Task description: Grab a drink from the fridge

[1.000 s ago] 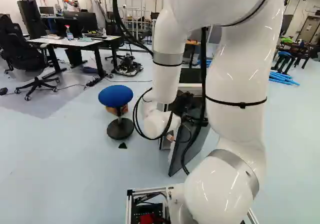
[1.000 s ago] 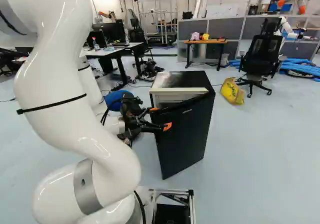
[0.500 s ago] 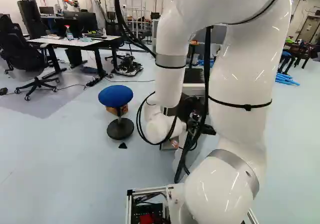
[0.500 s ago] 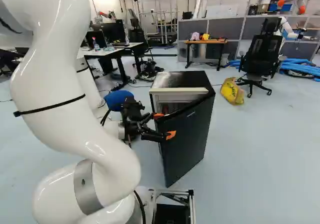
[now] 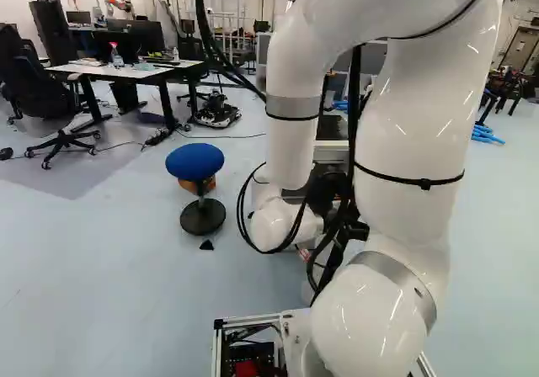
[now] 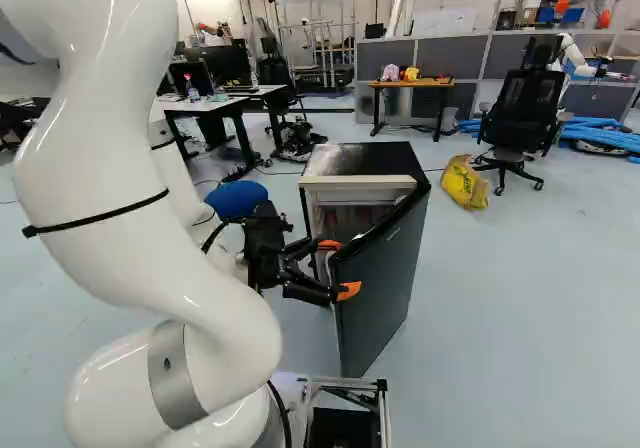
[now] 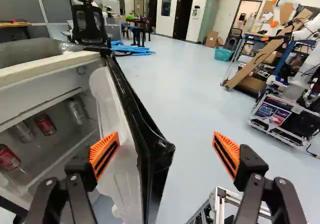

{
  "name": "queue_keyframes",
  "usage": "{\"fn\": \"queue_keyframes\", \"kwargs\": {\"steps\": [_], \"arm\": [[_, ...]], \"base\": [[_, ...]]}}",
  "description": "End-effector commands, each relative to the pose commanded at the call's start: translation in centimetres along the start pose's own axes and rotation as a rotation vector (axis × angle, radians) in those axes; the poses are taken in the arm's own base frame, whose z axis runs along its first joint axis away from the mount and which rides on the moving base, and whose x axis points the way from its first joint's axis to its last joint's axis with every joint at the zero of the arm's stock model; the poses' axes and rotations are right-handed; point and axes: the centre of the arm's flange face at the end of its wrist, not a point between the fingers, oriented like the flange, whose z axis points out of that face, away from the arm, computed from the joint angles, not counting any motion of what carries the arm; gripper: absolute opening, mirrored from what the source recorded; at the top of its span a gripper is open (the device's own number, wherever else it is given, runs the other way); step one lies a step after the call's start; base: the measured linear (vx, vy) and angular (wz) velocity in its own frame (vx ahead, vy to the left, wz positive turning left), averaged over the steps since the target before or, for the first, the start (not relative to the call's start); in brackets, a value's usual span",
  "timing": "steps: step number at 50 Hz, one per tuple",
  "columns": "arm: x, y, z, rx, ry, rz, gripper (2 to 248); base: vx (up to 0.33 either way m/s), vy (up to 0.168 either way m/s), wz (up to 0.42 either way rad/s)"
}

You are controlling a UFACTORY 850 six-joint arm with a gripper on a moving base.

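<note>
At nine o'clock in the right base view, the white arm (image 6: 90,188) reaches out. Near the centre, its fingers (image 6: 350,291) stand apart, unclamped, straddling the edge of the door (image 6: 382,288), I'd guess to swing it wider. Just right of centre, the black fridge (image 6: 365,156) keeps drink cans (image 7: 45,124) inside; the part-open door likely crowds them.

Pale blue floor, blue-topped stool (image 5: 194,161), black office chair (image 6: 523,110), grey partition panels (image 6: 443,52).
</note>
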Motion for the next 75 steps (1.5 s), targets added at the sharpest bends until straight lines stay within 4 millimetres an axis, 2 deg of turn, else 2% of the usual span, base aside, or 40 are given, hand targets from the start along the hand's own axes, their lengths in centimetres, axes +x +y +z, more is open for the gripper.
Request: {"fn": "queue_keyframes", "kwargs": {"steps": [13,24,46,75], "arm": [[-0.2,1.7,0.3,-0.075,0.012,-0.004,247],[0.2,1.6,0.9,-0.165,0.004,0.039,247],[1.7,-0.5,2.9,-0.288,-0.02,0.144,247],[4.0,-3.6,7.3,-0.478,-0.049,0.293,247]], "base": [[0.0,0.0,0.0],[0.0,0.0,0.0],[0.0,0.0,0.0],[0.0,0.0,0.0]]}}
